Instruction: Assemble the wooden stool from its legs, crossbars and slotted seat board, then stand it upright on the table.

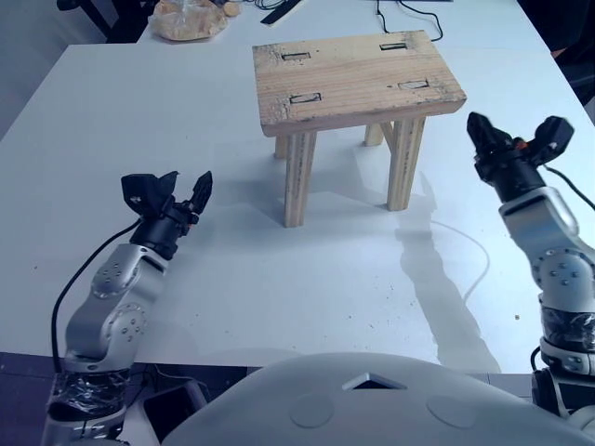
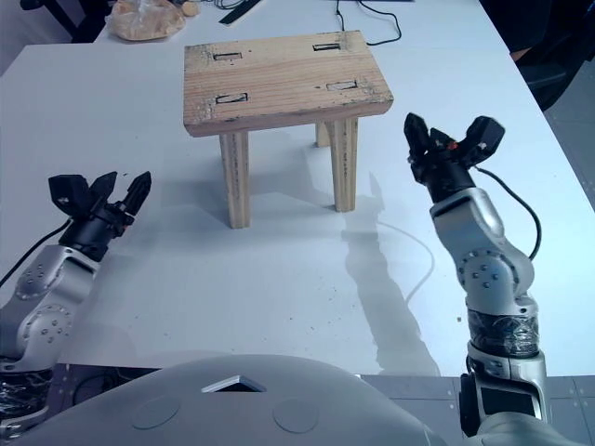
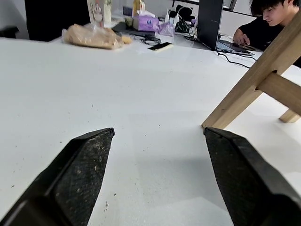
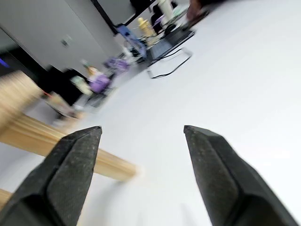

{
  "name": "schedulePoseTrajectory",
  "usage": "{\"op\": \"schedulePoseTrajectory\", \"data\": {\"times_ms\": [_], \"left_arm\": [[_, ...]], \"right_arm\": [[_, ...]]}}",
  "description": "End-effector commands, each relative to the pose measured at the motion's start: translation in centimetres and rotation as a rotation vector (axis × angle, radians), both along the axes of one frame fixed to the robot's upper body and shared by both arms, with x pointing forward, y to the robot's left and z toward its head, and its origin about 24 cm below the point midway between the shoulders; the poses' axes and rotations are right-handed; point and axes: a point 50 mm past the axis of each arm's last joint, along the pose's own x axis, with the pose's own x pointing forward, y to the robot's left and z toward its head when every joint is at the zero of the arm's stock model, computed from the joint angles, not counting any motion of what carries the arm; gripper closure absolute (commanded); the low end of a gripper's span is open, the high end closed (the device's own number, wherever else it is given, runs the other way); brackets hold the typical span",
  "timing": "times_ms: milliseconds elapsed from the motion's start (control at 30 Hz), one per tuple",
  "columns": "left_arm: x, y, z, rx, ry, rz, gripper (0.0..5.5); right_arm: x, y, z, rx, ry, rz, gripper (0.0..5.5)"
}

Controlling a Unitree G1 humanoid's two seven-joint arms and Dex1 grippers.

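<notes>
While left claw [image 1: 179,186] and right claw [image 1: 519,128] gape empty, pale four-slotted wooden stool [image 1: 358,88] stands upright.

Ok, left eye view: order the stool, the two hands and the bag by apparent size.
Largest: stool.
Then left hand and right hand, alike, unranked.
Smallest: bag, though farther off and cut by the frame.

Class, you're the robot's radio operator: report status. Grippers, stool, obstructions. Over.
Left gripper open, empty, left of stool. Right gripper open, empty, right of it. Stool assembled, upright on table. Bag at far edge, apart.
</notes>
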Motion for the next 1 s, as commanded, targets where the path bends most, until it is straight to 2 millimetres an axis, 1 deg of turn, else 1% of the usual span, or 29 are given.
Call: {"op": "schedulePoseTrajectory", "data": {"times_ms": [33,233,400,633,800,1000], "left_arm": [[2.0,-2.2,-2.6,0.116,-0.058,0.003,1.97],[3.6,-3.3,-4.1,0.109,-0.116,0.020,1.97],[4.4,-3.8,-4.8,0.117,-0.145,0.021,1.97],[5.0,-3.9,-6.3,0.104,-0.113,0.067,1.97],[5.6,-2.8,-7.4,0.091,-0.078,0.176,1.97],[5.8,-2.0,-8.2,0.079,-0.050,0.256,1.97]], "right_arm": [[-0.9,1.2,-6.0,-0.367,0.041,0.126,2.30],[-0.2,1.0,-9.7,-0.362,0.045,0.107,2.30],[-0.3,0.9,-11.4,-0.331,0.053,0.060,2.30],[0.2,0.6,-12.7,-0.341,0.066,-0.007,2.30],[1.1,0.8,-12.8,-0.381,0.051,-0.009,2.30],[1.5,0.3,-13.0,-0.425,0.050,-0.016,2.30]]}}
